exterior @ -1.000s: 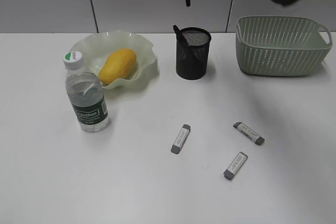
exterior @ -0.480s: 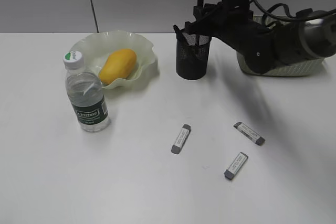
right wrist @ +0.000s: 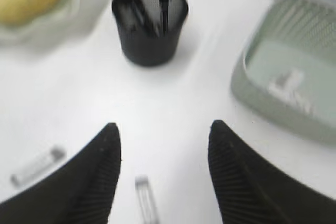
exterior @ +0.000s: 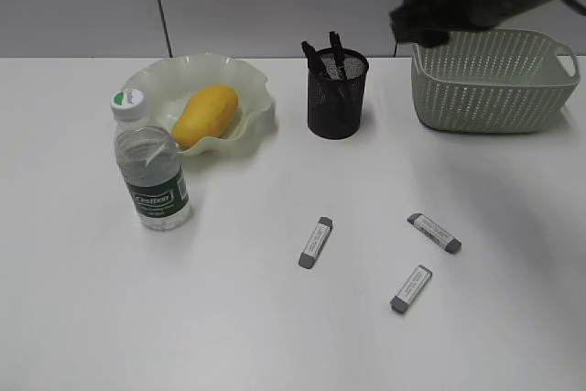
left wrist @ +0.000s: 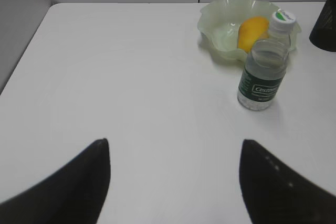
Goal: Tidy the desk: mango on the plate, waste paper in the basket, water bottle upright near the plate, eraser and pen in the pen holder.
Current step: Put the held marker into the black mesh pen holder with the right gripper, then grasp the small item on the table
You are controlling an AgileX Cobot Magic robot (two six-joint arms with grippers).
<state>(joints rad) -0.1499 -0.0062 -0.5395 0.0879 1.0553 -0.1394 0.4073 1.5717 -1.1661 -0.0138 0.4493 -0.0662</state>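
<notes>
Exterior view: we are counting three erasers [exterior: 316,243] lying on the desk [exterior: 229,318], two pens [exterior: 336,50] standing in the pen holder [exterior: 336,98], and one "Cestbon" water bottle [exterior: 149,165]. We are seeing both the left gripper [left wrist: 173,182] and right gripper [right wrist: 164,171] spread wide, holding nothing.

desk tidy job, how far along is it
Done: mango in the plate, water bottle upright beside it, pens in the pen holder, something white, likely waste paper, in the basket. Both grippers are open and empty. Left: three erasers on the desk.
</notes>
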